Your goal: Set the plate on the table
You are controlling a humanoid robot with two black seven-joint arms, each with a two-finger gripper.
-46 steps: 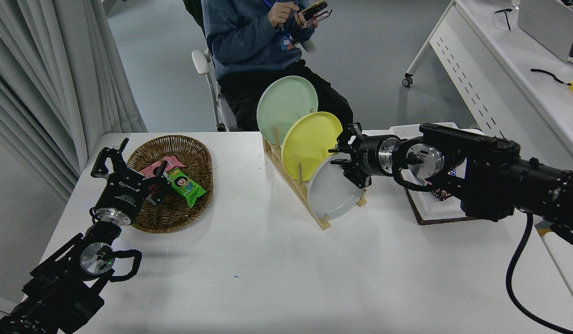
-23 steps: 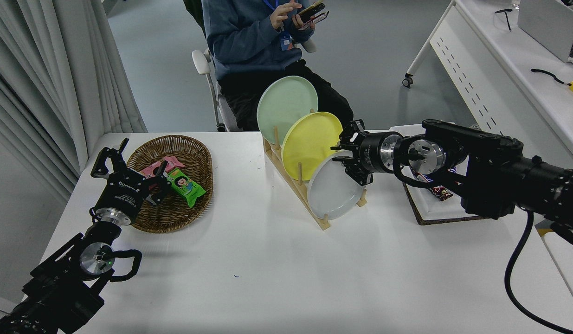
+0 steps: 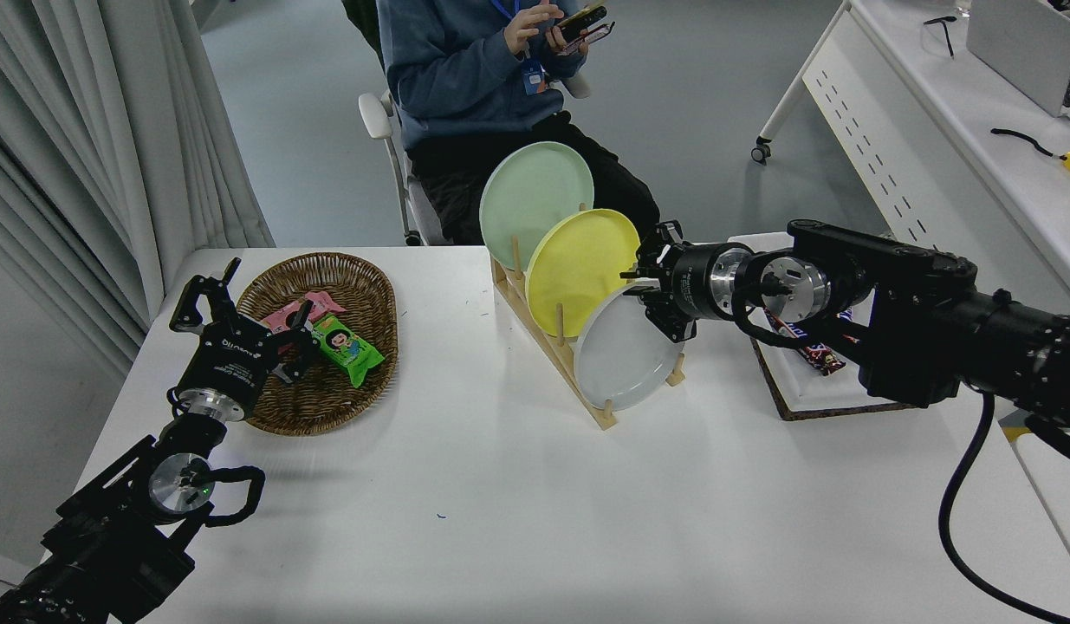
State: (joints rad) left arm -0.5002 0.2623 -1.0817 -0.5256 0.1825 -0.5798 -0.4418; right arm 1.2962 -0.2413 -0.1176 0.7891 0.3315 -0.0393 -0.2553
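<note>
While the grey plate (image 3: 623, 357) stands on its edge in the front slot of the wooden rack (image 3: 559, 351), the right gripper (image 3: 656, 299) has reached in from the right side, and its fingers (image 3: 667, 326) sit at the plate's upper right rim. I cannot tell if the fingers are spread or pinching the rim, because they look dark and bunched together. From the fingers, the plate lies just below and to the left, leaning back toward the yellow plate (image 3: 578, 264), which is just left of the fingers. A pale green plate (image 3: 531, 199) stands farther behind that. The white bench (image 3: 517, 520) has lots of bare room below the fingers, toward the camera, so I think the plate should be lifted up out of the rack and laid flat there. The right arm is much nearer; the left gripper (image 3: 240, 312) is parked far to the left, over a woven basket (image 3: 327, 407) of snacks. A person (image 3: 474, 78) sits beyond the bench, well above the fingers. A tray (image 3: 803, 394) lies just right of the fingers, under the arm.
</note>
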